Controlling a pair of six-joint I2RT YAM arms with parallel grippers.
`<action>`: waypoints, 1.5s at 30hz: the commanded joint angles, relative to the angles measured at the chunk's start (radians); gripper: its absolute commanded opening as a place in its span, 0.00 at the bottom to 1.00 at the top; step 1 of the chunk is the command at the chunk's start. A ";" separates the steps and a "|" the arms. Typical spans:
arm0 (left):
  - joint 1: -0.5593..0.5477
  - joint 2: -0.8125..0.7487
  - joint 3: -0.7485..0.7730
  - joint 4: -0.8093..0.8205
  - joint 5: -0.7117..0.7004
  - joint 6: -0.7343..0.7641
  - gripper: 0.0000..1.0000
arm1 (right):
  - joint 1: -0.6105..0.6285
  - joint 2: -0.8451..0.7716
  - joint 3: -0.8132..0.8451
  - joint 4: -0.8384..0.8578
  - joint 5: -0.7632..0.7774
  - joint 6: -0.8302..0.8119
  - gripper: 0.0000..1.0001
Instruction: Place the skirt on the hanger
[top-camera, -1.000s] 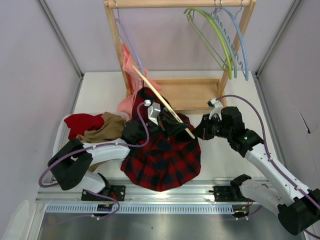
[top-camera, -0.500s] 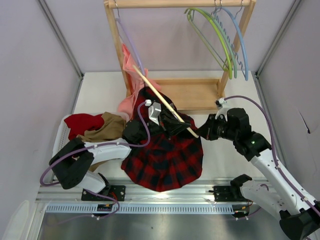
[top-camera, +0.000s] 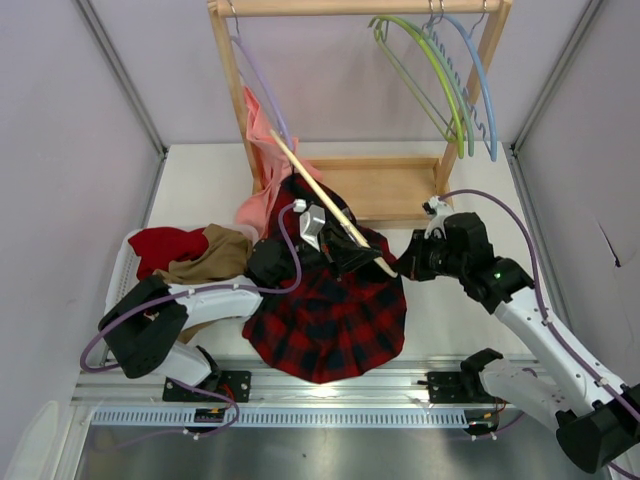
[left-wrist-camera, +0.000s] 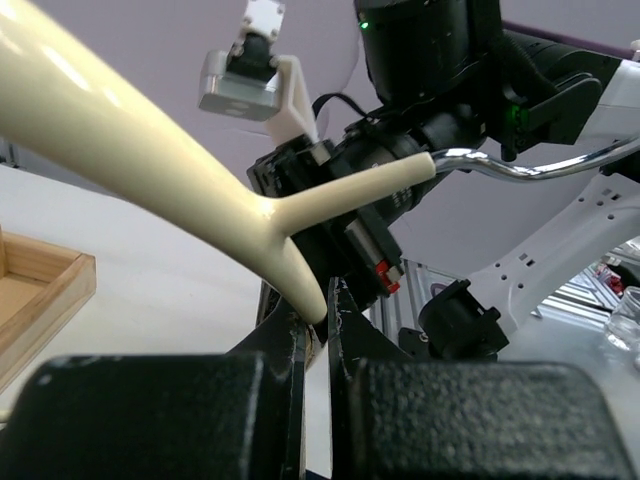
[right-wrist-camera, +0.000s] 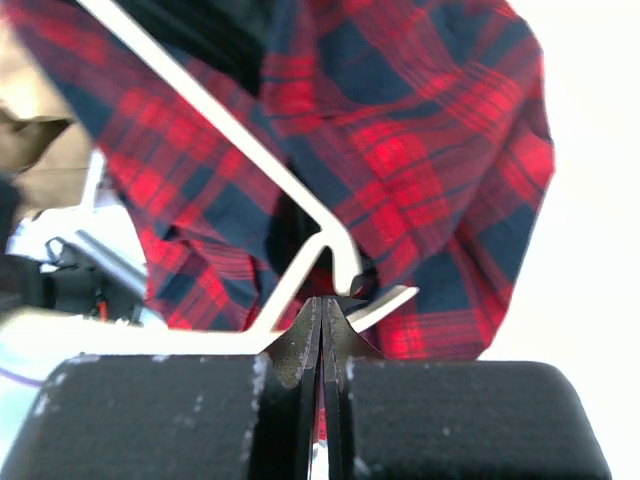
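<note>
Overhead, the thin cream hanger slants above the red-black plaid skirt, pinched by left tool and right tool.

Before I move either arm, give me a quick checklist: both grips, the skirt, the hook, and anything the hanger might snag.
1. Left gripper clamped on the hanger: ok, it pinches the fork.
2. Right gripper holding something: cannot tell. It is shut at the fork, but the contact is hidden.
3. Skirt on the hanger: not ok. The bar lies bare above the cloth.
4. Hook free: ok, bare metal with nothing draped on it.
5. Hanger's far tip apart from the pink garment: cannot tell, since they overlap in the top view.
</note>
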 joint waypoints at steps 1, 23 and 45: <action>0.006 -0.032 0.077 0.345 0.065 0.037 0.00 | -0.006 0.002 0.046 -0.032 0.115 0.028 0.00; 0.103 -0.078 0.083 0.300 -0.148 -0.336 0.00 | -0.029 -0.286 -0.187 0.075 0.385 0.306 0.00; 0.071 -0.193 0.092 -0.117 -0.482 -0.396 0.00 | 0.006 -0.352 -0.404 0.540 0.157 -0.036 0.62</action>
